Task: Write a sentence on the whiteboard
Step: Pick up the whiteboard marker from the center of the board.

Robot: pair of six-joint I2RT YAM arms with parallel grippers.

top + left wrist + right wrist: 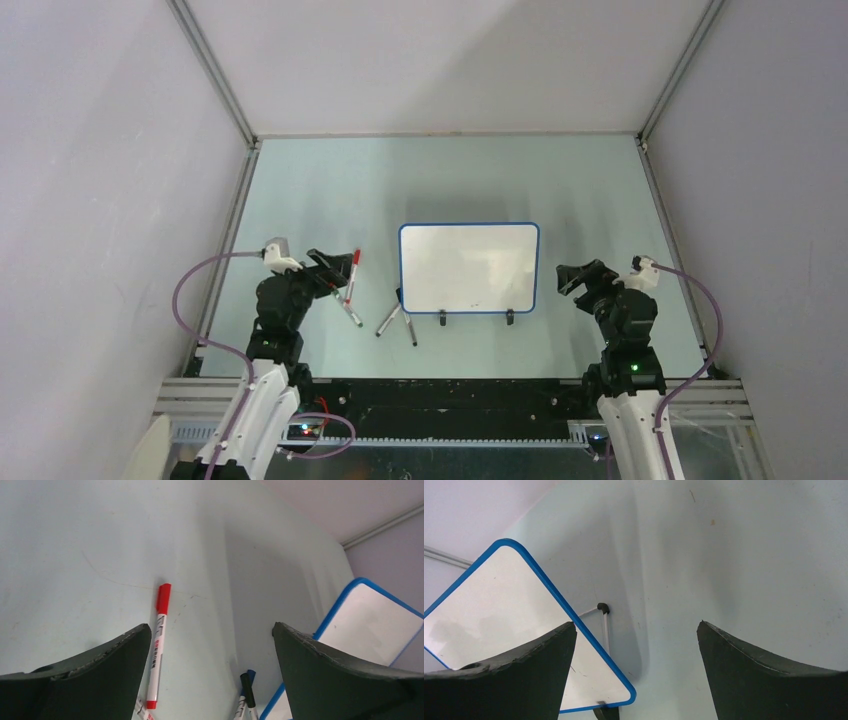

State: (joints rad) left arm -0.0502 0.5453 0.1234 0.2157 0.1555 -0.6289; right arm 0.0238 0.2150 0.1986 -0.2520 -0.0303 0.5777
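Beside the blank, blue-rimmed white whiteboard (468,268), left tool (325,262) and right tool (572,278) are held spread (nothing gripped); the slim red-capped white marker (351,278) could be rolled away if pinched off-centre.

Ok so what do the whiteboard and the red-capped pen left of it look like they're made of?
The whiteboard: probably a coated glossy white panel, since it shows soft reflections; its thin blue rim looks like plastic. The red-capped pen: likely smooth plastic, with a printed white barrel.
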